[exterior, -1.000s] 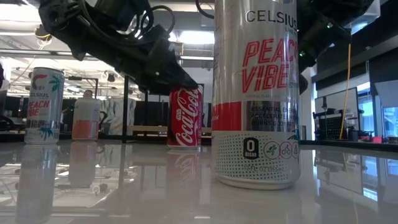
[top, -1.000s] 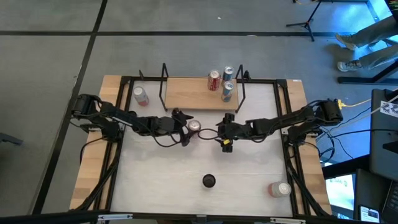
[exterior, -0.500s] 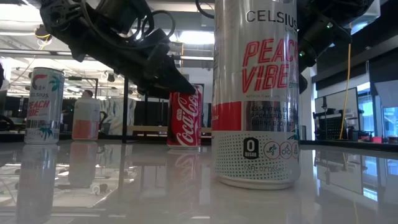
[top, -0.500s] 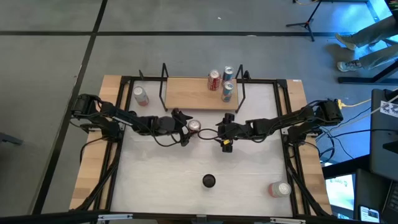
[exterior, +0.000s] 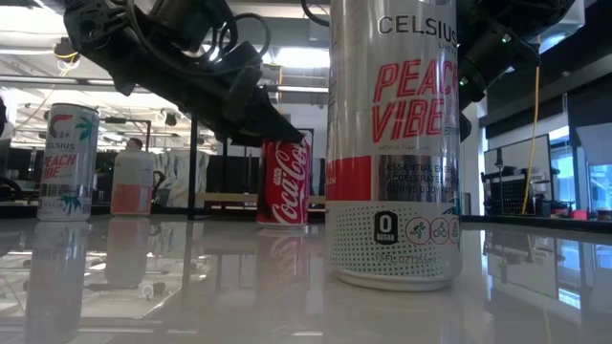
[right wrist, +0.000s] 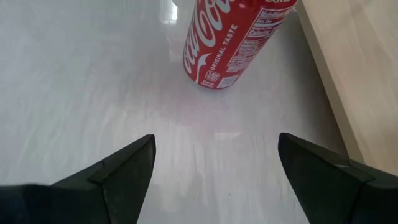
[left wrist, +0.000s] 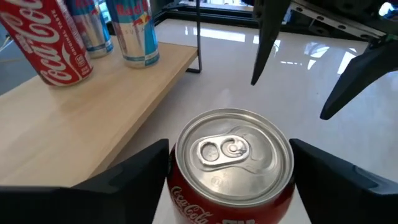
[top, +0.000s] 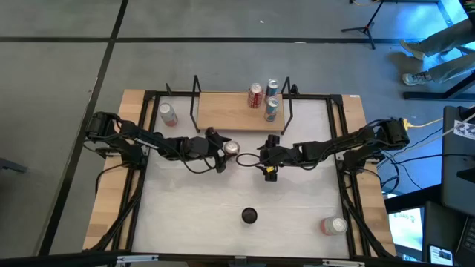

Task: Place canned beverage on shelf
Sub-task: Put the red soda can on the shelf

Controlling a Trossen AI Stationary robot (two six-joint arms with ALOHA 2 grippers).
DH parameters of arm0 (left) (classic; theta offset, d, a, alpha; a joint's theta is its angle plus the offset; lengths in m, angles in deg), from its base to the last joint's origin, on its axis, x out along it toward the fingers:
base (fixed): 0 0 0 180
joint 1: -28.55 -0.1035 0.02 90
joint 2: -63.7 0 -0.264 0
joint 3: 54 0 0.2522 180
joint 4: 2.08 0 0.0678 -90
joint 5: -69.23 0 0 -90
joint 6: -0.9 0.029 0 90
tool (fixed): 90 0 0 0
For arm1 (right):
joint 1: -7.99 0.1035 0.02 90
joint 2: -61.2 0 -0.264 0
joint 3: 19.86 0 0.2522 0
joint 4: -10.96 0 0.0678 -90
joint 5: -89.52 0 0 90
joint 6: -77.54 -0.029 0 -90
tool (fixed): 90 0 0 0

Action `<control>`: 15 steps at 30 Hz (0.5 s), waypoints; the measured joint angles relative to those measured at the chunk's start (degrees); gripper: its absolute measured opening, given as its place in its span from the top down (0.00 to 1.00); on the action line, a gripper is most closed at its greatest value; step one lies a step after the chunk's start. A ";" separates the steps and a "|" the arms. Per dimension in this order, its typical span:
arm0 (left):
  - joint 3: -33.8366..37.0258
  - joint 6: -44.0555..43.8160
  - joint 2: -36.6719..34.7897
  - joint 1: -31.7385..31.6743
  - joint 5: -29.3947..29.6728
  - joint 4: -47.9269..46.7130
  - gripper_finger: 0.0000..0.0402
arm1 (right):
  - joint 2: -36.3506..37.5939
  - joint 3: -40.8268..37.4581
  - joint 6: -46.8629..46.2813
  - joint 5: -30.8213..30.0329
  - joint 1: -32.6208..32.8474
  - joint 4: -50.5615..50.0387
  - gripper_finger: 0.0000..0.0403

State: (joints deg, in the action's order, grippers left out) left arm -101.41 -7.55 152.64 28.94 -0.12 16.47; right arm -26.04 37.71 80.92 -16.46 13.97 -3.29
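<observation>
Now upright between the left hand's (left wrist: 227,180) spread fingers: Coke can (left wrist: 231,163), on tabletop (top: 223,215) just beside shelf (top: 230,111). Right hand (right wrist: 214,165) wide, empty, facing it, farther off.

Two arms, dark matte black, built of jointed segments with loose black cables looped alongside. Left gripper (left wrist: 227,177): two flat, tapered black fingers (left wrist: 124,183); right gripper (right wrist: 214,168): matching wedge-shaped black fingers (right wrist: 118,171). A yellow cable sits at the right arm's (top: 349,144) base.
</observation>
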 joint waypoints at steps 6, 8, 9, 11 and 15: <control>-0.04 3.01 -0.09 0.00 -0.36 0.71 0.36 | 0.00 0.00 0.09 0.00 0.00 0.00 0.16; -0.03 3.82 -0.09 0.00 -0.64 1.26 0.37 | 0.00 0.00 0.09 0.00 0.00 0.24 0.16; -0.04 4.15 -0.09 0.00 -1.08 1.65 0.37 | -0.02 0.00 0.09 0.00 0.00 0.35 0.16; -0.04 4.62 -0.07 -0.06 -2.23 2.23 0.37 | 0.00 0.00 0.09 0.06 0.04 0.42 0.16; -1.54 5.98 0.04 -0.13 -4.30 1.05 0.37 | 0.11 0.00 0.12 0.54 0.07 0.39 0.16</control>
State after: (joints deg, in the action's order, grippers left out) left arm -102.95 -1.56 152.69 28.81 -4.43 17.51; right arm -25.93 37.71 81.04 -15.92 14.03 -2.90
